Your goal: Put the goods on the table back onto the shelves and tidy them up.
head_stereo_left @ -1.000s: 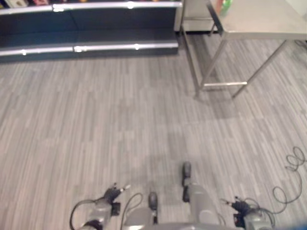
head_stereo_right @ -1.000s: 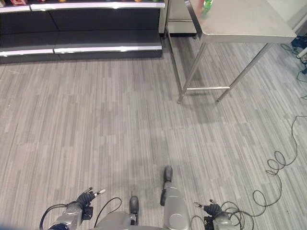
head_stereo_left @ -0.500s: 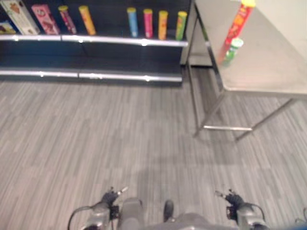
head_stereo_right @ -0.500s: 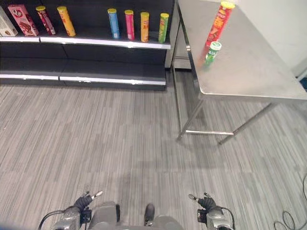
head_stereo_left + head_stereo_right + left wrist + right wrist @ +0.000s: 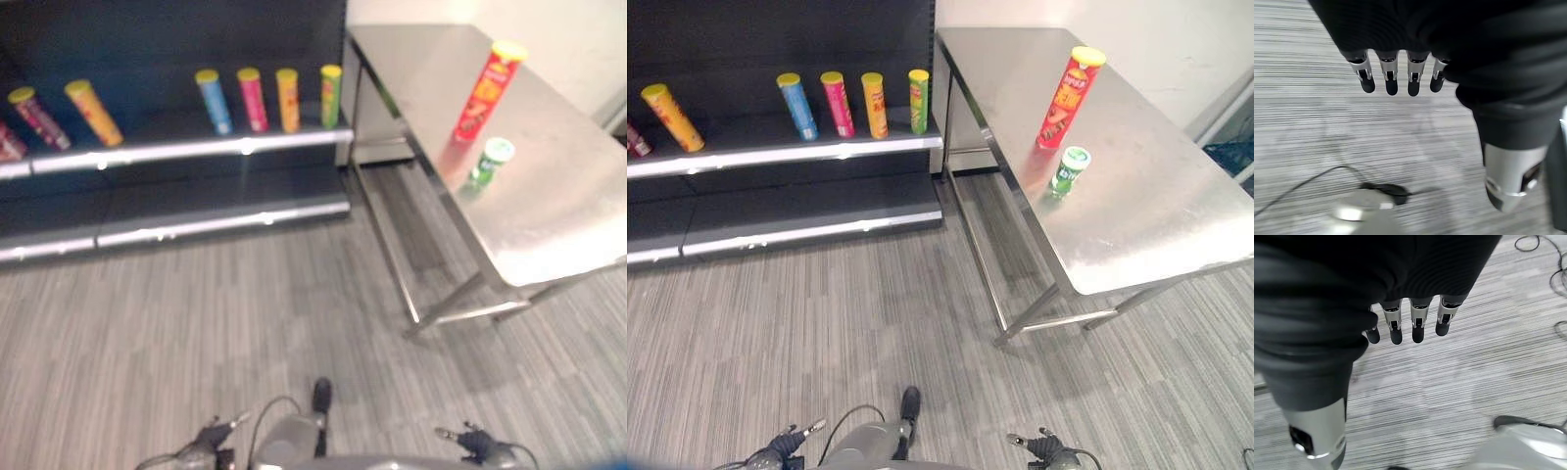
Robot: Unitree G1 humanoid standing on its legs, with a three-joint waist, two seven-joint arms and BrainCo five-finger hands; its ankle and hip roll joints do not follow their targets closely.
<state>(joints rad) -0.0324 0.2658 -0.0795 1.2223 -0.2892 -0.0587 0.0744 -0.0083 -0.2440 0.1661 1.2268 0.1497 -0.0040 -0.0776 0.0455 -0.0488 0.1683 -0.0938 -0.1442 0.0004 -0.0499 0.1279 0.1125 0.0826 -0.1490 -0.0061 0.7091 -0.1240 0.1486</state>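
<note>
A tall red tube can (image 5: 1064, 84) stands upright on the steel table (image 5: 1146, 225) at the right. A short green can (image 5: 1068, 170) stands just in front of it. Both my hands hang low by my sides, far from the table. The left hand (image 5: 1396, 73) has straight fingers over bare floor and holds nothing. The right hand (image 5: 1413, 320) looks the same, with straight fingers and nothing in it. In the right eye view they show at the bottom edge, the left hand (image 5: 784, 446) and the right hand (image 5: 1043, 448).
A dark shelf unit (image 5: 784, 157) stands at the left back, its right end beside the table. On it stand a yellow tube (image 5: 671, 117), a blue tube (image 5: 798, 106), a pink tube (image 5: 838, 104), an orange tube (image 5: 875, 105) and a green tube (image 5: 919, 101). Grey plank floor (image 5: 872, 323) lies between me and both.
The camera has tilted up and turned, so the shelf's tubes and the table top with both cans have come further into view. Both hands stay hanging low.
</note>
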